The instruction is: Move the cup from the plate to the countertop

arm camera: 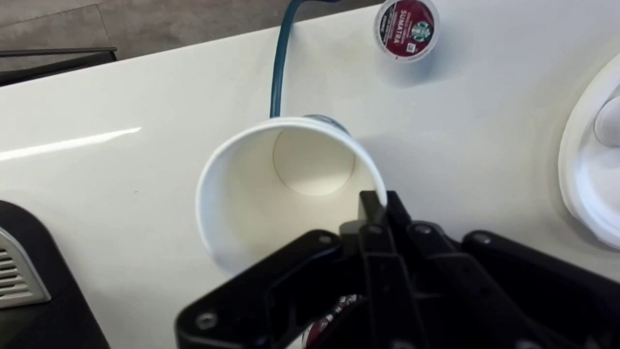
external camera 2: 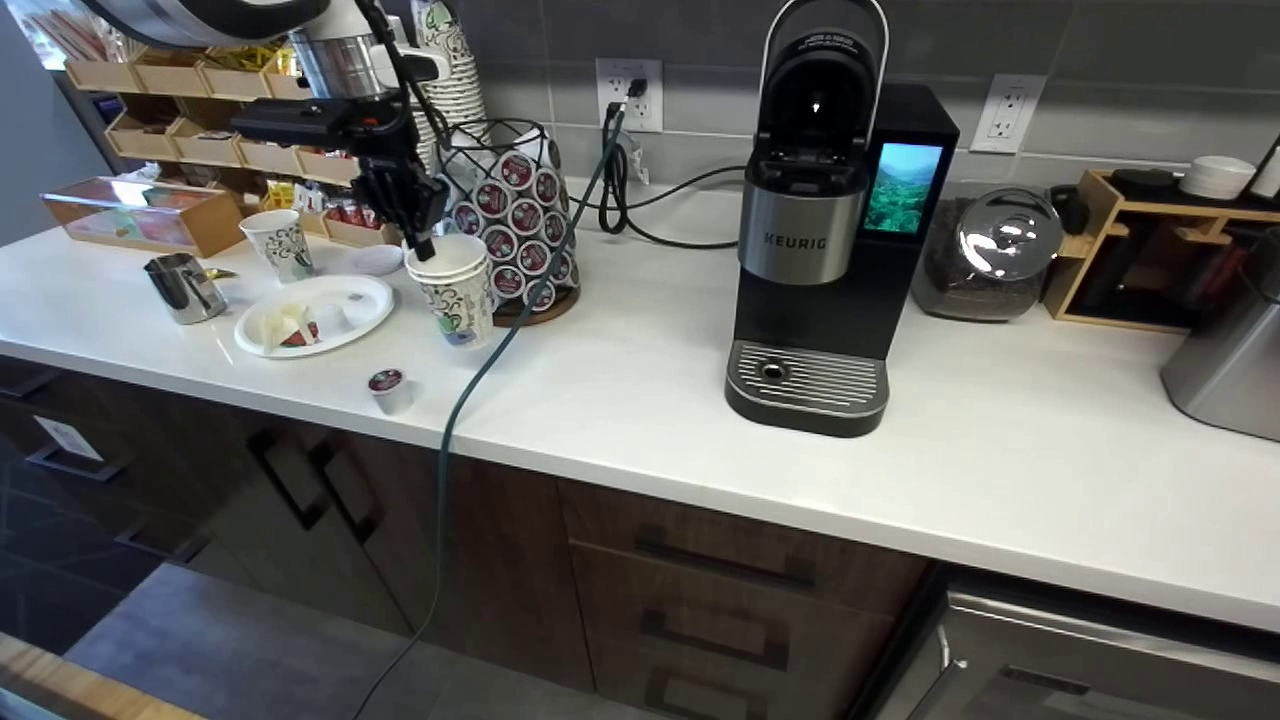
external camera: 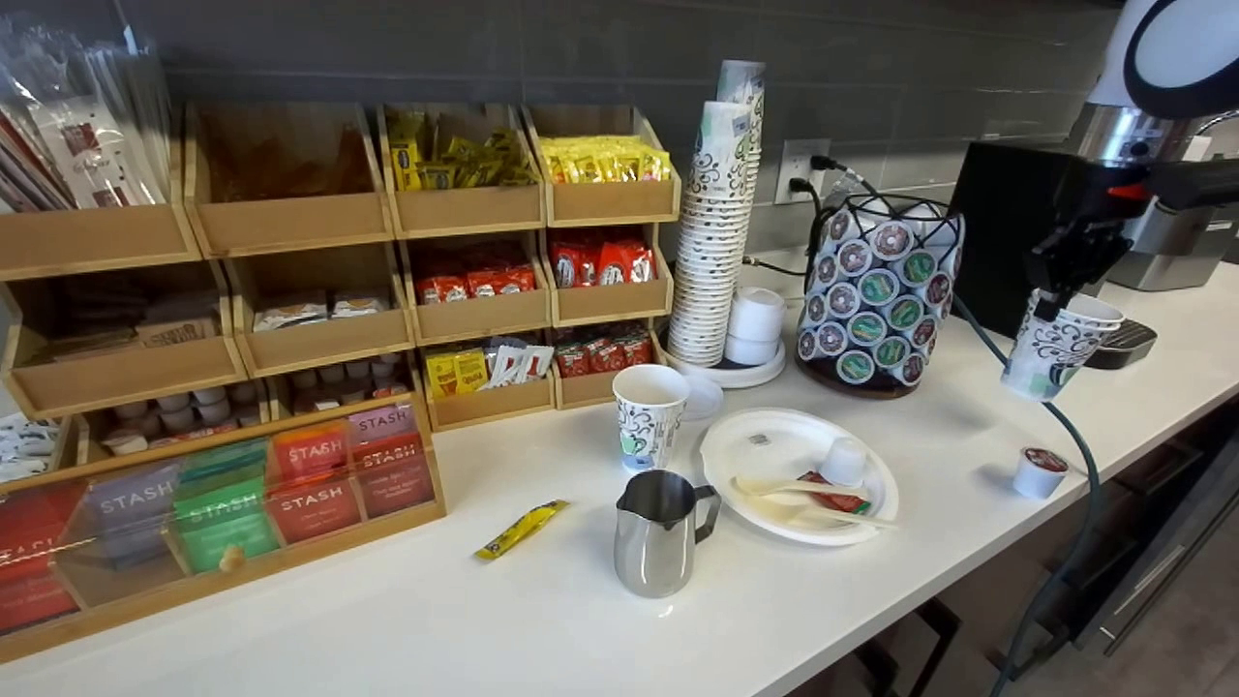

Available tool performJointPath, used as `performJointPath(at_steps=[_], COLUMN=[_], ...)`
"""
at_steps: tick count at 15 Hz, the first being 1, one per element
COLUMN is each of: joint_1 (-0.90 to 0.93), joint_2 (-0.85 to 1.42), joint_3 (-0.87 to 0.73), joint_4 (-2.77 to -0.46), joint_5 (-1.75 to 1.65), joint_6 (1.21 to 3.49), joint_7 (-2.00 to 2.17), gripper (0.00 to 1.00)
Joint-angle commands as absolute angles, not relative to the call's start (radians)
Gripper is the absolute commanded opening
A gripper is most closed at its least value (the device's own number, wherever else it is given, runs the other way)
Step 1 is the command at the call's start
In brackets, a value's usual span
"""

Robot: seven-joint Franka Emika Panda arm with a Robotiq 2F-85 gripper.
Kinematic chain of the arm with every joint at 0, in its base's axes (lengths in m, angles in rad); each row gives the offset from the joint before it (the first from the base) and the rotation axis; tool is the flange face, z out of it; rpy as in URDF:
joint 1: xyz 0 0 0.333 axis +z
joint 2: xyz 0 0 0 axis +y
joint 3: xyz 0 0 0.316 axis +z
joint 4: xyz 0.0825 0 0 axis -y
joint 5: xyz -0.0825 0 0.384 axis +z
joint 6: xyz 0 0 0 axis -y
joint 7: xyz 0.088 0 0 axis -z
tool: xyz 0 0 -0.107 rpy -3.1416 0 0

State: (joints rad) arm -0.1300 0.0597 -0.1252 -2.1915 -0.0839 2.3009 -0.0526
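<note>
Gripper [arm camera: 381, 197] pinching cup [external camera: 1051, 350] by the rim; I'm holding it tilted over the countertop [external camera: 953, 460], right of the plate [external camera: 799, 453]. Judging best: levelling it, lowering slowly clear of the cable [arm camera: 278, 72], releasing once its base is sitting flat.

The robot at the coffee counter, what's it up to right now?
The robot's fingers are shut on the rim of a printed paper cup, which is tilted over the countertop, off to the side of the plate. Its base is clear of the countertop. Letting go is not yet done. A similar printed cup stands on the countertop near the steel pitcher.
</note>
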Motion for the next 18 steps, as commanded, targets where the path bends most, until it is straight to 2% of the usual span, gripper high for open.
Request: performJointPath(at_steps=[1, 18], joint_1=[-0.124, -0.098], joint_2=[0.108, 0.232], joint_3=[-0.116, -0.09], joint_4=[-2.136, -2.098], joint_5=[-0.067, -0.042], joint_6=[2.286, 2.258], joint_7=[-0.087, -0.028], gripper=[0.01, 0.01])
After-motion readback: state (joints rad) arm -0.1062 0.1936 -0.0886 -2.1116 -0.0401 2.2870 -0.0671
